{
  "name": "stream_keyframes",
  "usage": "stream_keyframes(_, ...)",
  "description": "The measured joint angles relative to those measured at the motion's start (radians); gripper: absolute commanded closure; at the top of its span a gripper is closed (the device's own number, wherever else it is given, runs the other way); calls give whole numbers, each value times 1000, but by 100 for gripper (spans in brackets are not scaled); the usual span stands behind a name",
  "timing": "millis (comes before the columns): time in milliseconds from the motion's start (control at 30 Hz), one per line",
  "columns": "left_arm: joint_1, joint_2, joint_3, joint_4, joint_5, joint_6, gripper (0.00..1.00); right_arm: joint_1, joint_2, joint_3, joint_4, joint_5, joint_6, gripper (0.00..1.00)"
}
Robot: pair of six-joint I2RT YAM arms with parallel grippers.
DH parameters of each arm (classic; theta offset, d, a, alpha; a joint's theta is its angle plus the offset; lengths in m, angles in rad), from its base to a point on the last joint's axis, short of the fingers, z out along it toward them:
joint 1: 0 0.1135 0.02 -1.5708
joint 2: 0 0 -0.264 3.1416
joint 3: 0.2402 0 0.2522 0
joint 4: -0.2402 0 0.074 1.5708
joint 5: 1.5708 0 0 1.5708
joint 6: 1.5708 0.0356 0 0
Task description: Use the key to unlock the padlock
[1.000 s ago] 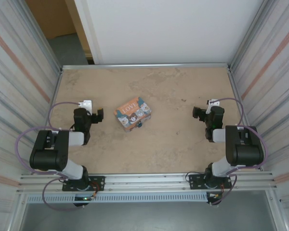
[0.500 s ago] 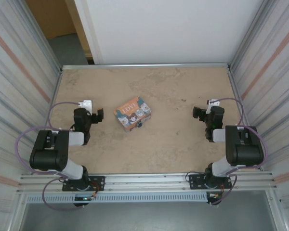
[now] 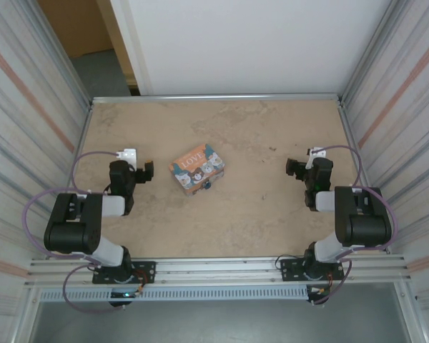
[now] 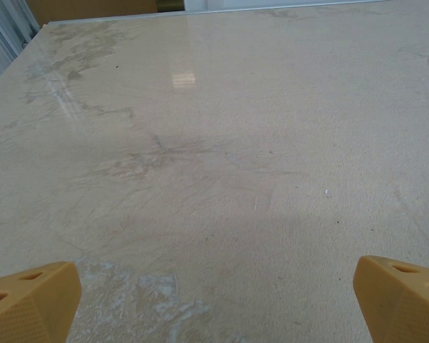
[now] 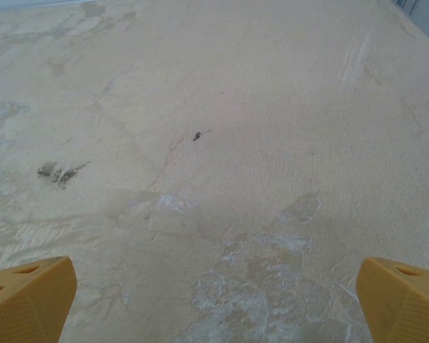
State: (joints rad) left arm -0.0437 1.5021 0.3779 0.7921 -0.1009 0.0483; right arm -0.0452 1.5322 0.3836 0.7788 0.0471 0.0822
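Nothing has moved since the earlier picture. The left tool [image 3: 144, 171] is open wide, its yellow fingertips [image 4: 28, 300] far apart over the bare tabletop [image 3: 257, 136]. The right tool [image 3: 294, 168] is open wide too and holds nothing. The padlock [image 3: 208, 186] is a tiny blue-green speck touching the near side of the tin box [image 3: 196, 168], between the two tools and well apart from both. Its metal loop is too small to make out. The tabletop is sandy brown with pale scuffs. Ribbed metal walls [image 3: 36, 107] stand at both sides and a white wall [image 3: 236, 43] at the back.
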Motion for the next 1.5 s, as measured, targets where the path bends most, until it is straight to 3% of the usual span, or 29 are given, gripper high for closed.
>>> stream_keyframes(200, -57, -64, -14, -13, -53, 10, 1, 5, -16, 32, -71, 1, 0, 0)
stream_keyframes(467, -103, -274, 80, -294, -106, -17, 1, 13, -176, 99, -241, -23, 15, 0)
stream_keyframes(600, -109, -356, 159, -514, -104, -97, 1, 13, -259, 121, -388, -83, 65, 0)
stream_keyframes(800, -109, -473, 285, -808, -9, -293, 1, 25, -315, 244, -612, -275, 167, 1)
stream_keyframes(967, -115, -531, 331, -958, 145, -438, 1, 107, -310, 344, -782, -410, 200, 0)
stream_keyframes(1100, -192, -530, 338, -1045, 235, -519, 1, 190, -274, 406, -886, -476, 212, 0)
stream_keyframes(1367, -458, -347, 424, -1151, 244, -568, 1, 359, -124, 531, -1017, -490, 244, 0)
stream_keyframes(1500, -493, -269, 438, -1155, 233, -612, 1, 418, -45, 583, -1035, -488, 251, 0)
